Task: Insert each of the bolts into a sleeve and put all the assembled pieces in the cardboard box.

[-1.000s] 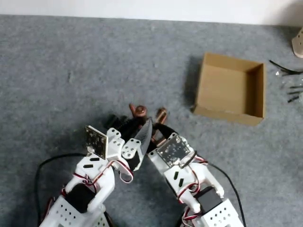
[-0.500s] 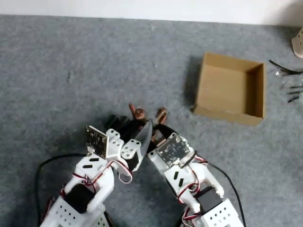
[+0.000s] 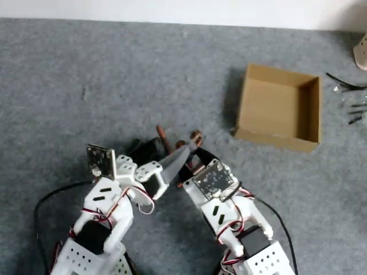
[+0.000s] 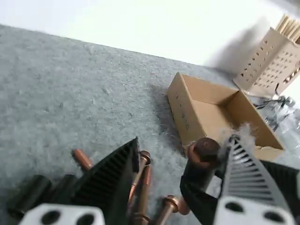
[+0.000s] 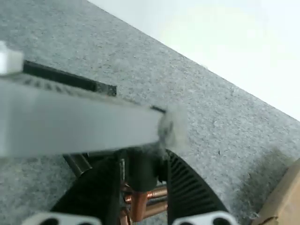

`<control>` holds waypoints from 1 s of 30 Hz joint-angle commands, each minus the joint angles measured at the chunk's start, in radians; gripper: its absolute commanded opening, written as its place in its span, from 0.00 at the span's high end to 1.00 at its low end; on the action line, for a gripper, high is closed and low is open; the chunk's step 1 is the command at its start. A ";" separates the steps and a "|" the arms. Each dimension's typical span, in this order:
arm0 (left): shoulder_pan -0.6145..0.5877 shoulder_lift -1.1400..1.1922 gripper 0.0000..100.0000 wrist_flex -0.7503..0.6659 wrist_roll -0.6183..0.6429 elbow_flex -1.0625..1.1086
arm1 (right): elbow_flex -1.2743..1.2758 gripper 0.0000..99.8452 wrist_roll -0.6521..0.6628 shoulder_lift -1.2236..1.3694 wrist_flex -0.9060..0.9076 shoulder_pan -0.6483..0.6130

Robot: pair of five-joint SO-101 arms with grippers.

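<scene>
Leaning in from the near edge of the gray carpet [image 3: 86, 74], the two arms have their claws close together. The left gripper [image 4: 183, 140] is wide open. A big gap sits between its two ribbed fingers [image 4: 117, 171], and it has hold of nothing. The right gripper [image 5: 143, 161] is closed tight on a black sleeve [image 5: 143, 174]. In the left wrist view this sleeve is up off the carpet. It sits in the gap of the open left claw, very near one finger, and I cannot tell if they touch. A copper bit shows at the sleeve's end, but I cannot tell how far a bolt goes in. In the right wrist view one left finger lies across, just in front of the right claw, with a bit of gray fluff [image 5: 172, 129] on its tip.

Copper bolts [image 4: 145, 158] lie loose on the carpet under the claws. Some touch each other and one is a little off to the side. Two loose sleeves [image 4: 28, 194], both black, lie side by side near them.

The cardboard box [image 3: 272, 138] stands with its top open, well apart from the claws, farther out on the right arm's side. Past the box are a pale holder [image 4: 276, 56] full of small holes and some thin dark wires [image 3: 347, 86].
</scene>
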 commanded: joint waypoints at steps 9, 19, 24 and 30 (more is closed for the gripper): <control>-0.166 -0.016 0.72 -0.031 0.110 -0.056 | 0.107 1.00 -0.012 -0.019 -0.061 0.104; -0.214 -0.015 0.98 -0.035 -0.118 -0.012 | 0.107 1.00 -0.014 -0.019 -0.073 0.205; -0.219 -0.012 0.99 -0.021 -0.247 -0.002 | 0.107 1.00 -0.015 -0.018 -0.073 0.286; -0.220 -0.010 0.99 0.230 -0.657 -0.059 | 0.107 1.00 -0.014 -0.021 -0.030 0.383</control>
